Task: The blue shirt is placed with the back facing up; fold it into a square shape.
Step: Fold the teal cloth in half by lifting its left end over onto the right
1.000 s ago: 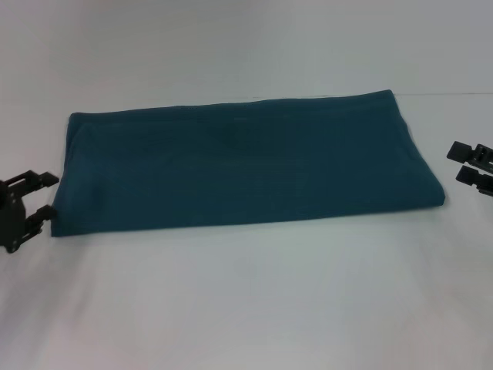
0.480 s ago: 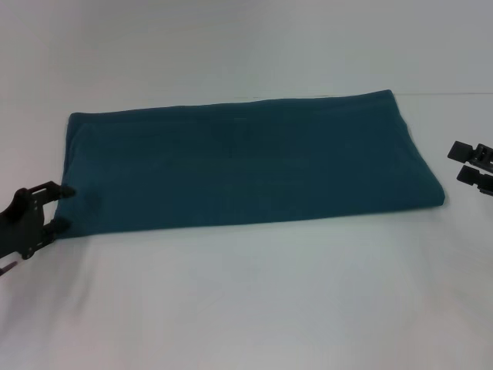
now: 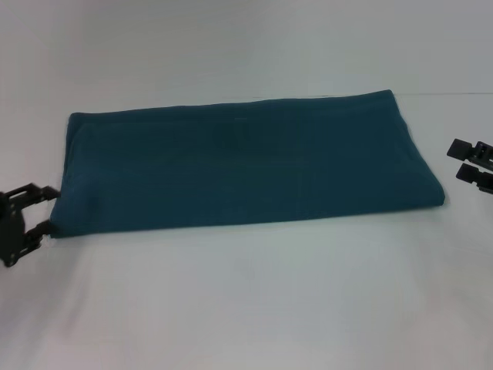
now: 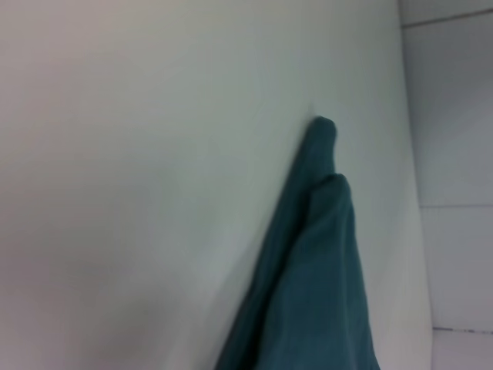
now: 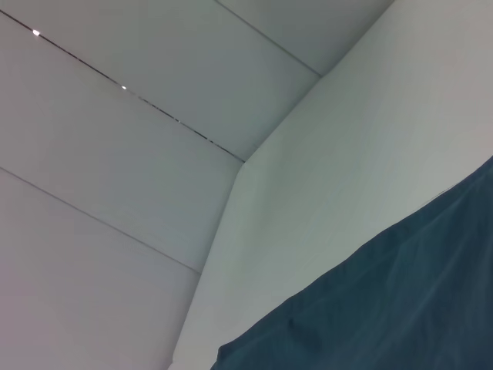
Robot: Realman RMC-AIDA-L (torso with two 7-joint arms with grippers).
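The blue shirt point(image 3: 246, 166) lies folded into a long band across the white table point(image 3: 246, 308), plain side up. My left gripper point(image 3: 48, 208) is open at the band's near-left corner, its two fingertips just touching the cloth edge with nothing pinched. My right gripper point(image 3: 459, 159) is open a little off the band's right end, clear of the cloth. In the left wrist view the folded edge of the shirt point(image 4: 323, 293) runs away along the table. A flat stretch of the shirt point(image 5: 400, 308) shows in the right wrist view.
White wall panels point(image 5: 154, 116) rise behind the table's far edge. Bare table surface lies in front of the shirt and beyond it.
The left gripper pushed in over the shirt's left edge half a second ago, then drew back to the corner. The shirt and right gripper have not moved.
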